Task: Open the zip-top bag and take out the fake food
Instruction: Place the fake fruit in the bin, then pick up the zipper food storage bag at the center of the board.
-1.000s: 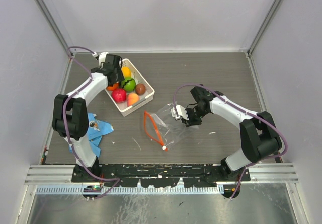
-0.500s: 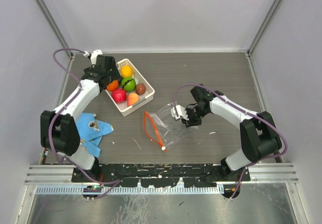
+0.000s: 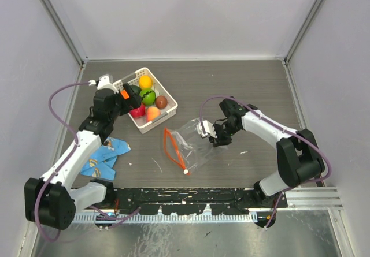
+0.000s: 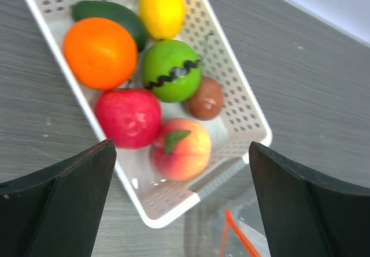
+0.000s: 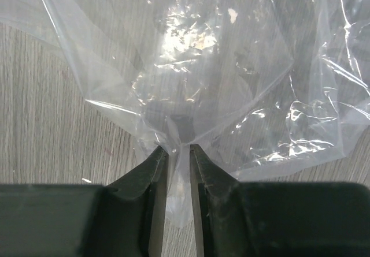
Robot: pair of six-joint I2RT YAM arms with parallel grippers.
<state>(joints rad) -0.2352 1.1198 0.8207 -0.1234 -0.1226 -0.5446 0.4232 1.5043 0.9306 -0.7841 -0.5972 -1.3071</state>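
The zip-top bag (image 3: 191,147) lies flat on the table, clear and crinkly, with nothing showing inside. Its red-orange zip strip (image 3: 171,144) points toward the near edge. My right gripper (image 5: 178,150) sits at the bag's right corner, jaws parted a little, with a loose fold of the bag (image 5: 231,55) between its fingertips. The fake food, several toy fruits, lies in a white basket (image 3: 167,114): orange (image 4: 100,52), lemon (image 4: 162,8), green apple (image 4: 170,69), red apple (image 4: 128,117), peach (image 4: 191,153). My left gripper (image 3: 132,99) hovers wide open above the basket's near-left side, holding nothing.
A blue printed cloth (image 3: 104,159) lies by the left arm's base. The basket's perforated rim (image 4: 254,124) stands just left of the bag's zip end (image 4: 237,237). Grey walls close in the table on three sides.
My left arm has risen over the basket, still open. The right jaws have parted slightly on the bag fold, and the zip end has sagged a little.
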